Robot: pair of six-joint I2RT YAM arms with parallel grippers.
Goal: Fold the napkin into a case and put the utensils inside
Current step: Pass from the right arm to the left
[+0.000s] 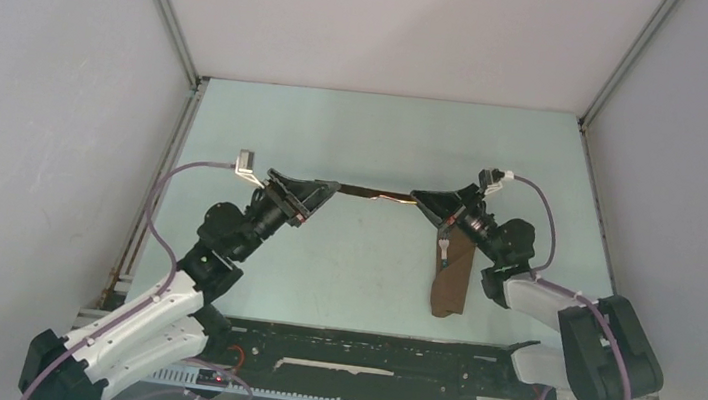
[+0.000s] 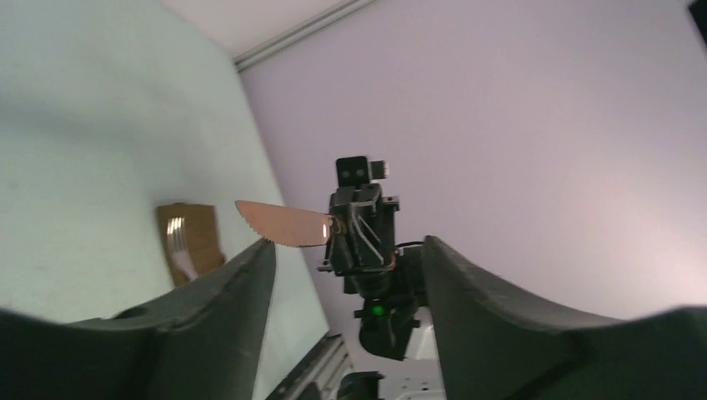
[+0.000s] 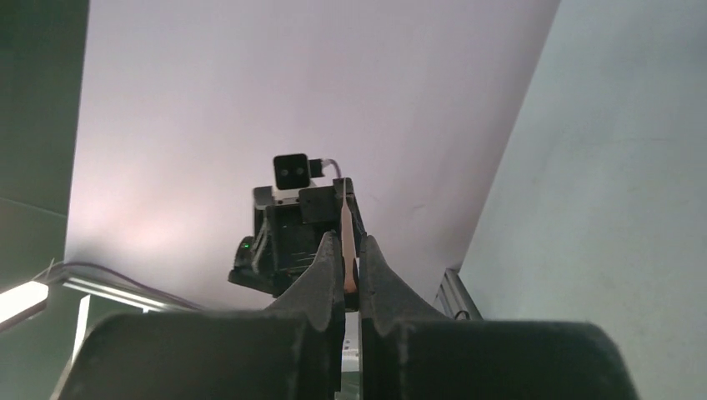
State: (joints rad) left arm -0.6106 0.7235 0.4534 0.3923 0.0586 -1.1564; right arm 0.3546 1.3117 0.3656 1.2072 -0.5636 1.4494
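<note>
The thin reddish-brown knife [image 1: 375, 196] hangs level above the table between both arms. My right gripper [image 1: 417, 199] is shut on one end of it; in the right wrist view the knife [image 3: 347, 227] shows edge-on, pinched at the right gripper [image 3: 348, 240]. My left gripper [image 1: 331, 187] stands open at the other end. In the left wrist view the serrated blade [image 2: 283, 225] crosses just above one fingertip [image 2: 265, 247], and the gap at the left gripper [image 2: 348, 242] holds nothing. The brown case [image 1: 450, 290] lies below the right gripper, with the fork [image 1: 444, 254] on its top end; its silver tines [image 2: 177, 230] also show there.
A pale green table [image 1: 367, 141] sits inside grey walls with metal corner posts [image 1: 166, 7]. A black rail [image 1: 363, 347] runs along the near edge between the two arm bases.
</note>
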